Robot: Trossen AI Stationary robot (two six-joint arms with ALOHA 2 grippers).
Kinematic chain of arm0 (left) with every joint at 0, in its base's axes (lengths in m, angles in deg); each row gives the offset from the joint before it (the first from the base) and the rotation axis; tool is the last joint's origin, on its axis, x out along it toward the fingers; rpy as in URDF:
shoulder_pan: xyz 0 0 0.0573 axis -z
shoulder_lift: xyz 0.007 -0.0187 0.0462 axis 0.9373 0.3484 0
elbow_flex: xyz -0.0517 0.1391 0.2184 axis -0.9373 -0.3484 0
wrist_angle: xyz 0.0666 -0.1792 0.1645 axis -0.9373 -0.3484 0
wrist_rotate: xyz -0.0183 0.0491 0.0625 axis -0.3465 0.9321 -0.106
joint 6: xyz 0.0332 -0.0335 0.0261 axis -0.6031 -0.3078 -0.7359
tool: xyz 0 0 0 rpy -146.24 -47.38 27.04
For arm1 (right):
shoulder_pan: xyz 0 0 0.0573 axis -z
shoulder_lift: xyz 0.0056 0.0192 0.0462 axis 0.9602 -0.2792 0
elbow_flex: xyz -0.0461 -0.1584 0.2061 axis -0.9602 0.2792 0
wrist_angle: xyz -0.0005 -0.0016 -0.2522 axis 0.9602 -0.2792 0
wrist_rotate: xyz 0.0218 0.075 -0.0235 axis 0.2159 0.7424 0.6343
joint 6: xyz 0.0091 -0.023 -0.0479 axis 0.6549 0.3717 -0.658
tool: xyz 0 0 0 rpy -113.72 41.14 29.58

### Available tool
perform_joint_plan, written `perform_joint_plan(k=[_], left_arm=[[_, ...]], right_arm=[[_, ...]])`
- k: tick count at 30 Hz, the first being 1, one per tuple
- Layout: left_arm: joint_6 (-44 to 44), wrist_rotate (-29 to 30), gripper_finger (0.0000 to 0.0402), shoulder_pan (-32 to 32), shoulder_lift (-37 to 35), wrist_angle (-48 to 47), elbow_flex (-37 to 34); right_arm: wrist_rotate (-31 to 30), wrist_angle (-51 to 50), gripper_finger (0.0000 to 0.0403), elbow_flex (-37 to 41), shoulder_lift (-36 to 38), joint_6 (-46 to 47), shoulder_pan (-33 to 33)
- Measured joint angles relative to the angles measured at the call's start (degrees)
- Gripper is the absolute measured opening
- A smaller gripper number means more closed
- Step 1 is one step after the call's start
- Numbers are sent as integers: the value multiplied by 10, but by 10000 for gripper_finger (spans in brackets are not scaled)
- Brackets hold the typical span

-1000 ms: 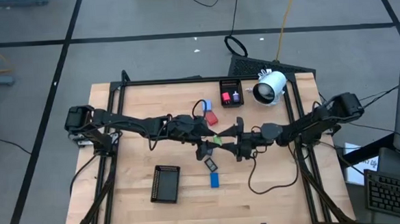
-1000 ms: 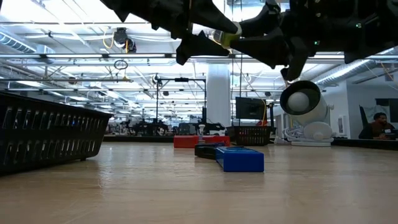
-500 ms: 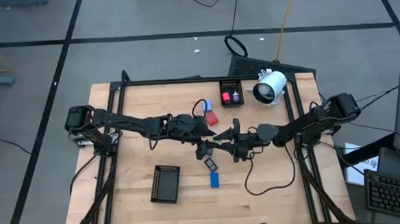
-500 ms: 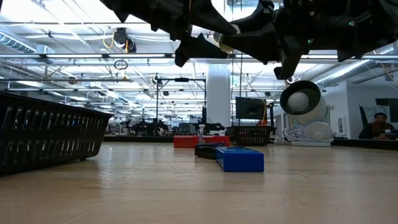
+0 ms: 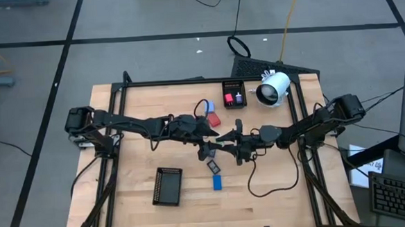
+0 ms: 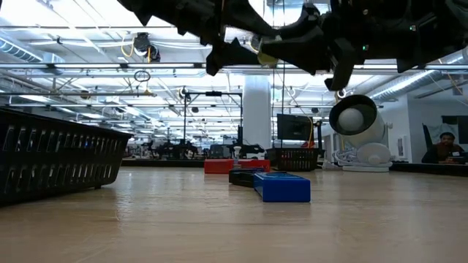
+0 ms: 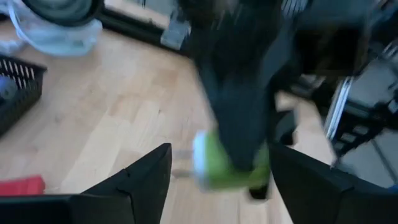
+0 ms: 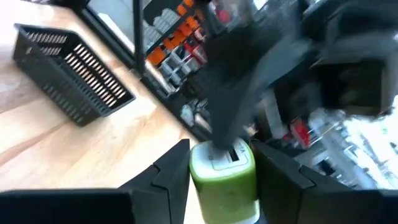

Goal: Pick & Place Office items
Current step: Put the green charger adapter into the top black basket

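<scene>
A green block with a white top [image 8: 224, 177] hangs in the air over the table's middle [image 5: 222, 141], where both grippers meet. My right gripper [image 8: 222, 146] comes from the table's right and is shut on it. My left gripper [image 7: 221, 149] reaches in from the left, open. Its fingers stand on either side of the green block [image 7: 227, 165], with a gap at one finger. In the low view the block [image 6: 257, 45] shows high above the tabletop. A red block [image 5: 214, 120], a dark flat piece [image 5: 214, 167] and a blue flat rectangle [image 5: 218, 183] lie on the table. My right gripper pinches the green block by two opposite side faces [image 8: 198, 180], one finger on each. It comes level from the table's right. The block is lifted clear of the table, its white top [image 8: 225, 155] pointing sideways, across the line between the grippers.
A black mesh tray [image 5: 168, 185] sits near the table's near left. A small black tray [image 5: 234, 94] holding pink and purple pieces stands at the far side, beside the white cylindrical device [image 5: 273, 87]. A loose cable [image 5: 269, 186] trails under the right arm. A person sits far behind the table [image 6: 443, 146].
My right gripper has closed on the green block at my left gripper's tip. The block has stayed aloft over the table's middle.
</scene>
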Motion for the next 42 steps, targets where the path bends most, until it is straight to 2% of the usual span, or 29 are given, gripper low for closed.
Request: perform_joint_plan(k=[7,12,16,19,22,27,32,39,42], left_arm=[[-13,0,310,-14,-33,-5,0],[-88,5,324,-16,-68,-45,1],[-162,74,327,-16,-79,-115,1],[-142,114,324,-20,-78,-174,0],[-171,120,318,-15,-79,-151,-18],[-196,106,309,-17,-109,-36,-93],[-169,111,308,-60,-202,-39,-193],[-166,111,308,-91,-429,-44,-310],[-169,145,308,-93,-512,-34,-353]], right_arm=[[2,-2,136,1,-1,50,1],[3,-10,136,1,13,125,5],[26,-54,136,1,37,202,27],[78,-87,136,0,59,265,52],[122,-113,136,1,78,331,77],[166,-115,136,11,99,386,107],[168,-117,136,33,119,402,128],[166,-114,132,63,154,433,199],[147,-121,132,66,150,453,253]])
